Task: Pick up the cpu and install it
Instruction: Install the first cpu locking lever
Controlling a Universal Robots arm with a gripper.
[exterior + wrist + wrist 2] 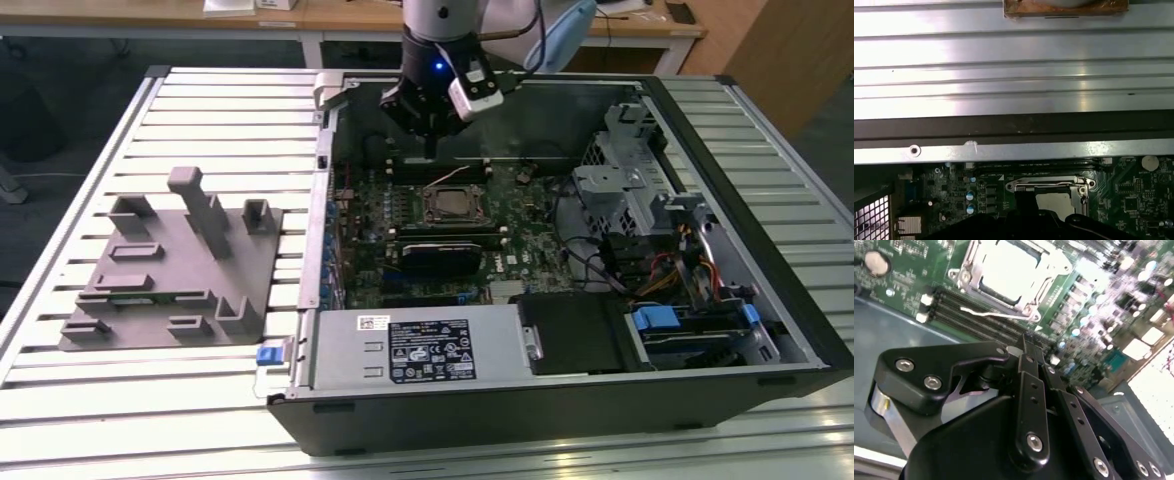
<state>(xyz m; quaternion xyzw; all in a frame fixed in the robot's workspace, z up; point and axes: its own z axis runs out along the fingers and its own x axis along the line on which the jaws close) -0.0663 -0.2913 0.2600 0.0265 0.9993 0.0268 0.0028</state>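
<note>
Grey plastic block [171, 265] with upright posts: lies flat on the slatted metal desk [80, 180] at the exterior view's left, well apart from the arm. Open computer case [561, 260]: lies on its side at centre and the exterior view's right, with the green motherboard [400, 215] exposed, a labelled power supply [414, 345] along the near edge and drive bays with blue tabs at the exterior view's right. Socket frame [450, 205]: on the motherboard, near its middle, with a metal rim and a thin lever along one side in the second wrist view. Cpu [1006, 267]: pale silvery square seated flat inside that frame in the second wrist view; part of it [1056, 202] also shows in the first wrist view. Arm: descends from above the far wall of the case, wrist pointing roughly straight down. End effector [430, 135]: black, hanging above the motherboard just beyond the socket, apart from the cpu; its fingers [1026, 385] lie together in the second wrist view, with nothing between them.
</note>
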